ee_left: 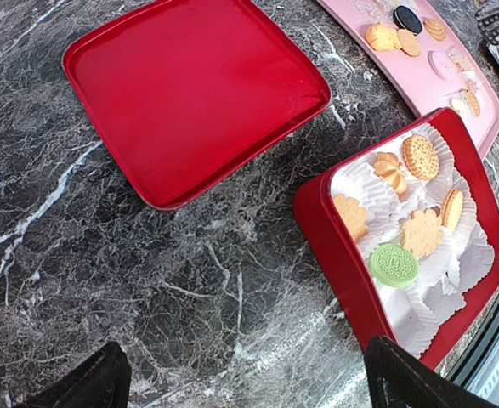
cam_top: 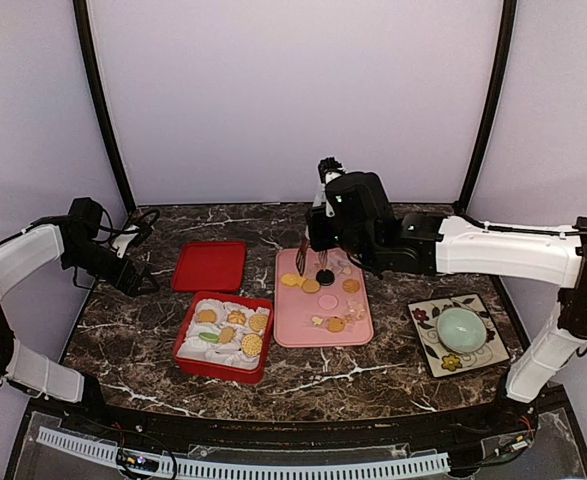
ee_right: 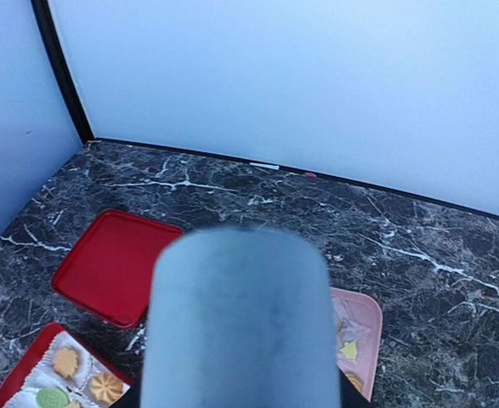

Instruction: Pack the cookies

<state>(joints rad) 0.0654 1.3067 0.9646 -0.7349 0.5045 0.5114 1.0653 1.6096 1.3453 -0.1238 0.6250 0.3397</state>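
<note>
Several golden cookies and one black round cookie lie on a pink tray. More cookies, one of them green, sit in white paper cups inside an open red box. My right gripper hangs over the tray's far end, shut on a grey tongs-like tool whose tips reach down beside the black cookie. That tool blocks most of the right wrist view. My left gripper is open and empty, low over bare marble left of the box.
The box's red lid lies flat behind the box, left of the pink tray. A flowered square plate holding a pale green bowl stands at the right. Black frame posts and lilac walls close in the table.
</note>
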